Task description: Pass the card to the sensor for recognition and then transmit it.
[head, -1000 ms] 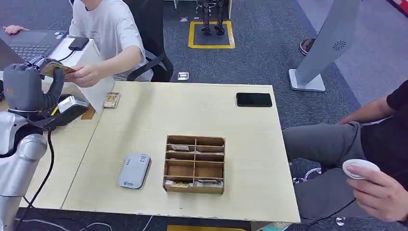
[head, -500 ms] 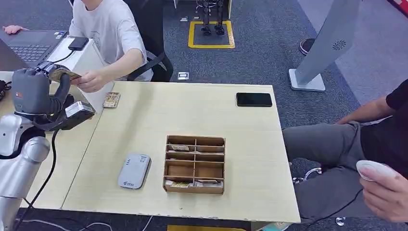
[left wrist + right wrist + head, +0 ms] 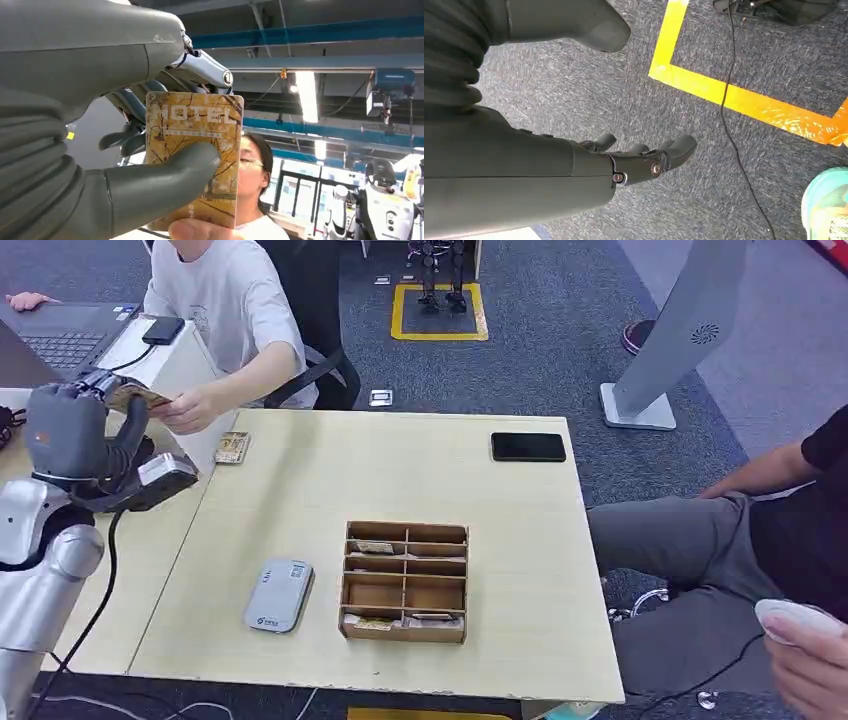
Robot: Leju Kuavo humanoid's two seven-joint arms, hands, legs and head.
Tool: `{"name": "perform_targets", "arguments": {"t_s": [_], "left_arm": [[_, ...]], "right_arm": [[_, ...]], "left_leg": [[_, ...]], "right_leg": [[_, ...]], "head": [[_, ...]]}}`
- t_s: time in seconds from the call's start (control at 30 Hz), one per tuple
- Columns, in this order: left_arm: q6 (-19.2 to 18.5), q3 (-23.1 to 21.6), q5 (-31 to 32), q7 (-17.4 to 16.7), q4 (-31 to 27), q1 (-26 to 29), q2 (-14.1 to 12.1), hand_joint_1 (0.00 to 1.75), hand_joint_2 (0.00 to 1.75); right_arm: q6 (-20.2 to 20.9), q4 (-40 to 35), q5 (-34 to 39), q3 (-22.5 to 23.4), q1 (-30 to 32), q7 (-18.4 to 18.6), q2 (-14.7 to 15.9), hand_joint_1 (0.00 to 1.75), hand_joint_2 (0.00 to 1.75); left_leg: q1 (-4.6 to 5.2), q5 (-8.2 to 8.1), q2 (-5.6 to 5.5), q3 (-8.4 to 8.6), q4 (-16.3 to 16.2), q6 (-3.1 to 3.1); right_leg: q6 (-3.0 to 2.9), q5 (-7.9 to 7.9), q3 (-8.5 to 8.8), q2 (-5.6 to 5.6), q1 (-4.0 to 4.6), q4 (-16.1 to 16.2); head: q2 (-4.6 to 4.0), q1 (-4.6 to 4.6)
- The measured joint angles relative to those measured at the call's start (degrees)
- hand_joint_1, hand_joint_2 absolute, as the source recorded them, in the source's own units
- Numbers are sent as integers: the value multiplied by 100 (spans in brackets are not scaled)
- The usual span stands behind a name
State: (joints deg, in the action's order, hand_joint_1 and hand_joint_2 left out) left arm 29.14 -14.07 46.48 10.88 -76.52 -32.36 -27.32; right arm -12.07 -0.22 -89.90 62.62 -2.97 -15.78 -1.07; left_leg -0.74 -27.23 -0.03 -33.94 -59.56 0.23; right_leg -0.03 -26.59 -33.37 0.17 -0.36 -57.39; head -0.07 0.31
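My left hand point(image 3: 72, 432) is raised over the table's far left corner and pinches a yellow-brown hotel card point(image 3: 138, 396). In the left wrist view my thumb point(image 3: 165, 175) presses the card point(image 3: 200, 125) against my fingers. A seated person's hand point(image 3: 190, 410) reaches to the card's free end, and their fingertip point(image 3: 200, 231) touches its edge. The grey card sensor point(image 3: 279, 595) lies flat near the table's front left. My right hand point(image 3: 639, 160) hangs over grey carpet with its fingers apart and holds nothing.
A wooden compartment box point(image 3: 405, 582) with several cards stands right of the sensor. A black phone point(image 3: 528, 447) lies at the back right, another card point(image 3: 232, 448) at the back left. A second person sits at the right holding a white device point(image 3: 800, 620).
My left hand has shifted slightly down with the card. The seated person's hand stays at the card. The right-hand person's hand with the white device moved down and to the right.
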Motion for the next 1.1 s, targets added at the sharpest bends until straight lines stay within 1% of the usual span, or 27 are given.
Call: {"name": "perform_targets", "arguments": {"t_s": [0.1, 0.2, 0.3, 0.47, 0.67, 0.9, 0.97, 1.0, 1.07, 1.1], "left_arm": [[-202, -16, -397, 59, -2, 12, 9, 0, 175], [-256, -16, -611, 77, -6, 36, 35, 0, 175], [-521, -16, -1123, 75, -133, 168, 59, 0, 175], [-604, -13, -1229, 81, -293, 376, 15, 0, 175], [-650, -13, -1207, 180, -310, 397, 11, 0, 175], [-654, -13, -1201, 188, -312, 397, 11, 0, 175], [-884, -13, -1381, 340, -327, 417, 11, 0, 175], [-1100, -13, -1551, 482, -386, 468, 9, 0, 175], [-1741, -24, -1865, 924, -713, 736, -28, 0, 175], [-1981, -70, -1938, 1120, -958, 940, -96, 0, 175]], "right_arm": [[-4, 0, 0, 0, 0, -17, 0, 0, 175], [-15, 0, 0, 0, 3, -33, 0, 0, 175], [-44, 0, 0, 2, 5, -33, 0, 0, 175], [-96, 0, 0, 4, 14, -26, 0, 0, 175], [-94, 0, 0, 7, 10, 22, 0, 0, 175], [-96, 0, 0, 7, 7, 39, 0, 0, 175], [-96, 0, 0, 11, 7, 24, 0, 0, 175], [-96, 0, 0, 20, 7, 2, -2, 0, 175], [-94, 2, 9, 57, 11, -37, -2, 0, 175], [-92, 2, 39, 77, 15, -53, -2, 0, 175]], "left_leg": [[0, 0, 0, 0, 0, 0], [0, 0, 1, 0, 0, 0], [0, 0, 4, 0, 0, 0], [0, 0, 4, -1, 0, 0], [0, 0, 4, 0, 0, 1], [0, 0, 4, 0, 0, 1], [0, 0, 4, -1, 0, 1], [0, -1, 4, -1, 0, 1], [1, -5, 10, 0, 1, 0], [1, -10, 18, 1, 2, -1]], "right_leg": [[0, 0, 0, 0, 0, 0], [0, 0, -1, 0, 0, 0], [0, 0, 0, 2, 0, 0], [0, -1, 0, 3, 0, 0], [1, 0, 0, 2, 0, 0], [2, 0, 1, 3, 0, 0], [2, 0, 1, 3, 0, 0], [2, 0, 1, 3, 0, 0], [5, -3, 0, 9, -1, 0], [5, -3, 0, 19, -1, 0]], "head": [[0, 0], [0, -2], [0, -2], [0, -2], [0, -2], [0, -2], [0, 0], [0, -2], [0, 0], [0, 0]]}}
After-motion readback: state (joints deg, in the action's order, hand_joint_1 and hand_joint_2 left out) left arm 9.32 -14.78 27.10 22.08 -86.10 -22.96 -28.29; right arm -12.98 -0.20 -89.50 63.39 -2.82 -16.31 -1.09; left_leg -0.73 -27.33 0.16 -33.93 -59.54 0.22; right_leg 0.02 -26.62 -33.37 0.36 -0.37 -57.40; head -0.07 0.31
